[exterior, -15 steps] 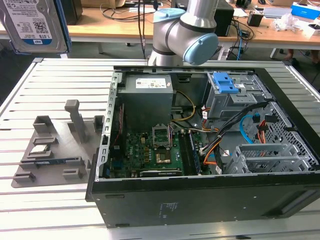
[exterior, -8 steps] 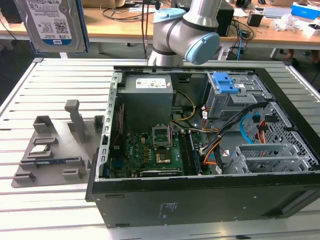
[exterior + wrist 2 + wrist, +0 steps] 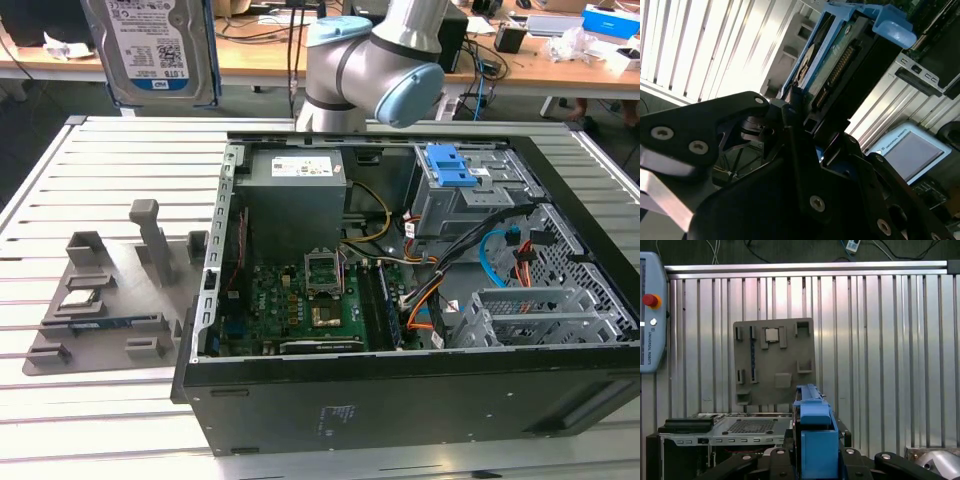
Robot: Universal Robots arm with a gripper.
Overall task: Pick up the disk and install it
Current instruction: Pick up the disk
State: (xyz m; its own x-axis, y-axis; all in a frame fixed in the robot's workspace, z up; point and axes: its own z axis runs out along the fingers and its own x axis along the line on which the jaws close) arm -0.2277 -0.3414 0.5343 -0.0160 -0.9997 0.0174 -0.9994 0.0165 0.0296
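Exterior view, disk (image 3: pixel 160 50): upright, silver-grey, label facing out, raised clear of the slatted metal surface (image 3: pixel 60 180), to the exterior view's left of the open computer case (image 3: pixel 400 400).
Beside case, tray (image 3: pixel 110 300): grey, blocky, just off the case's left wall, with bare slats around it.
Beyond case's far edge, arm (image 3: pixel 375 60): bent, with blue-capped joints.
Second wrist view, gripper (image 3: pixel 799 112): black, clamped on the disk's blue frame.
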